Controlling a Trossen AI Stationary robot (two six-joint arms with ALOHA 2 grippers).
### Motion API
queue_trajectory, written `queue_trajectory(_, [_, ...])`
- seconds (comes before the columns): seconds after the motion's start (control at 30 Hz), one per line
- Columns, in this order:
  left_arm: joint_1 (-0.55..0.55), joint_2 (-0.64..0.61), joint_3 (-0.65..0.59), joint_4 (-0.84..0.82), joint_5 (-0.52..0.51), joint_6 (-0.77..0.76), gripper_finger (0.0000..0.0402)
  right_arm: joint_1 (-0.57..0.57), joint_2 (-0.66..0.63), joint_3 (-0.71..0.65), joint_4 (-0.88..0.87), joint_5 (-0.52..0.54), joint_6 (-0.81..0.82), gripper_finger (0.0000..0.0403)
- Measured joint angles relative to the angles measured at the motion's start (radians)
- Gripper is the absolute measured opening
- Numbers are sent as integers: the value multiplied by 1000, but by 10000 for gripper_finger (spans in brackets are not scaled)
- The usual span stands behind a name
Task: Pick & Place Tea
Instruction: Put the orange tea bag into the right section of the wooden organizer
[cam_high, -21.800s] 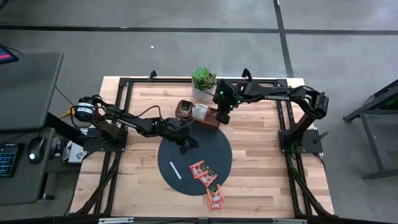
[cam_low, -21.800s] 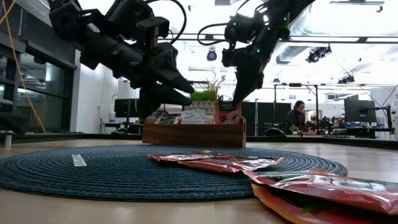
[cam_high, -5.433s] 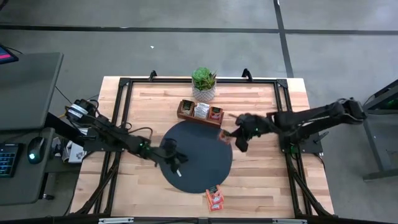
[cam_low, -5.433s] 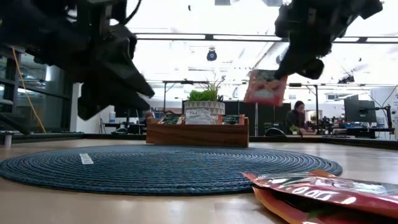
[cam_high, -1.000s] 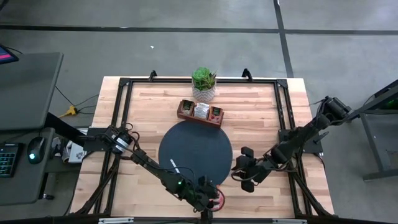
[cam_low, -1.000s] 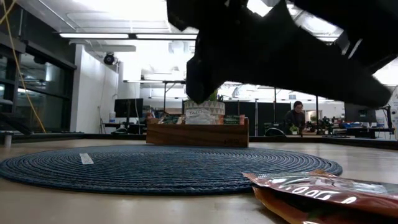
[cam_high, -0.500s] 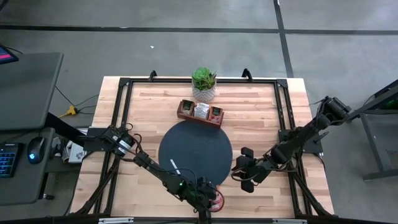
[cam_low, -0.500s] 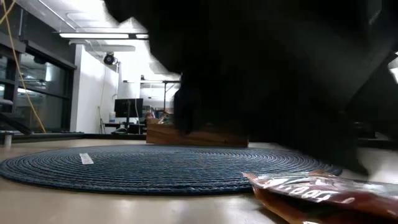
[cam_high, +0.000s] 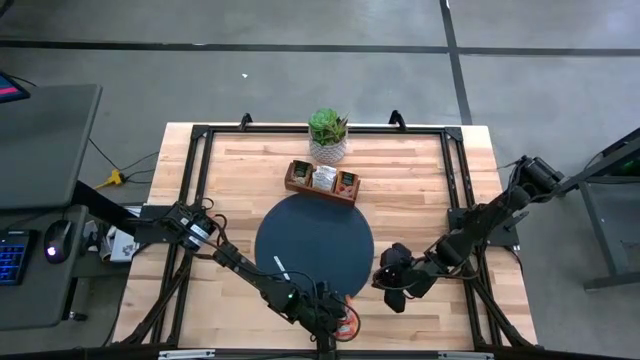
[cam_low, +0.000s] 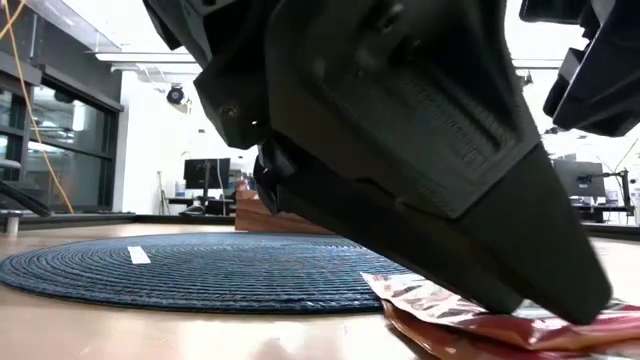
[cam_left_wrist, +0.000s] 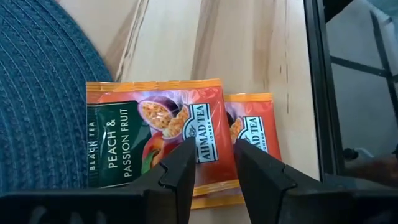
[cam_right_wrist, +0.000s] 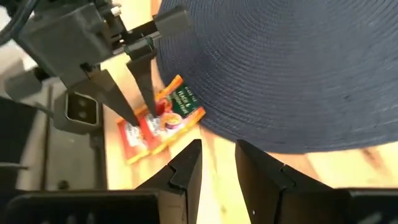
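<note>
Jaws astride top tea sachet edge

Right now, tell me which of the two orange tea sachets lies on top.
The Peach & Passion Fruit sachet beside the blue mat lies on top; its label shows whole. The other sachet lies partly under it, farther from the mat.

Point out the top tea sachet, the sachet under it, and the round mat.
Top tea sachet (cam_left_wrist: 155, 134): left wrist view, middle of its printed face.
Lower sachet (cam_left_wrist: 255, 127): left wrist view, its uncovered part.
Round mat (cam_high: 312, 235): high view, bare centre of the weave.
</note>
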Motion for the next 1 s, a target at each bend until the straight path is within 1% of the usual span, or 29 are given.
queue_trajectory(0.1, [4,16,2,4,-10,14,114,0,33,0,57,-32,52,94])
queue_trajectory(0.27, [5,17,3,-15,-10,35,114,-8,134,0,211,-149,86,94])
queue_trajectory(0.33, [5,18,2,-17,-19,56,114,-13,178,1,242,-182,109,94])
queue_trajectory(0.5, [6,20,1,-22,-35,90,114,-39,267,1,256,-189,225,94])
queue_trajectory(0.63, [6,21,0,-22,-39,90,114,-67,309,1,336,-188,283,94])
queue_trajectory(0.83, [6,22,-1,-21,-40,90,114,-101,341,1,395,-192,319,96])
queue_trajectory(1.0, [6,22,-1,-20,-39,89,114,-120,356,1,415,-210,319,123])
